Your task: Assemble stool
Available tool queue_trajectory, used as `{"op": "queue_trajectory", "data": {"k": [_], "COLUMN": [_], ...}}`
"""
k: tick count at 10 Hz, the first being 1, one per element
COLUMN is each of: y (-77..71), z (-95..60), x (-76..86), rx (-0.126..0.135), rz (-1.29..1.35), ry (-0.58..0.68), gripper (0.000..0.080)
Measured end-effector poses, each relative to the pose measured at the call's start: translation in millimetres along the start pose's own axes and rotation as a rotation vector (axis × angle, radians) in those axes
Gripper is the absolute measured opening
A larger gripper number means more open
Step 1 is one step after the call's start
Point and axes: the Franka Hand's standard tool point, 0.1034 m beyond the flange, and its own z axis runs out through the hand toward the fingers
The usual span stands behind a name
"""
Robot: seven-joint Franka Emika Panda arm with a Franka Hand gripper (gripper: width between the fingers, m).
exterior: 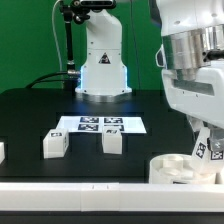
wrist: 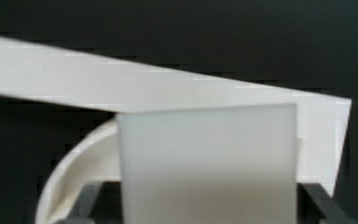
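Claw [exterior: 205, 148] clamped on first leg [wrist: 211, 160], held upright just over seat [exterior: 172, 170] at worktop [exterior: 30, 115] front, exterior view's right. Socket contact: cannot tell. Second leg [exterior: 55, 145] and third leg [exterior: 112, 142] lie loose near marker board [exterior: 100, 124]. Judged early stage: no leg visibly fitted, three left.

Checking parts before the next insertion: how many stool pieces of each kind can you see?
White plastic block legs: 3, one in the claw
White plastic round disc seat: 1
Total: 4
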Motion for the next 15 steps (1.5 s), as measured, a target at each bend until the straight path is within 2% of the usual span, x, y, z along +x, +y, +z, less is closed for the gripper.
{"op": "queue_trajectory", "data": {"k": [4, 6, 8, 12, 13, 14, 15], "y": [-0.4, -2.8, -3.5, -3.4, -3.3, -3.2, -2.8], "z": [0.0, 0.1, 0.6, 0.8, 1.0, 0.9, -3.8], "x": [-0.5, 1.0, -0.5, -1.2, -1.5, -1.7, -3.4], "rx": [0.006, 0.052, 0.085, 0.088, 0.088, 0.088, 0.082], "rz": [0.229, 0.444, 0.586, 0.725, 0.710, 0.705, 0.631], "ry": [-0.016, -0.035, -0.042, -0.061, -0.060, -0.060, -0.062], "gripper": [0.0340, 0.0340, 0.0340, 0.0340, 0.0522, 0.0609, 0.0609]}}
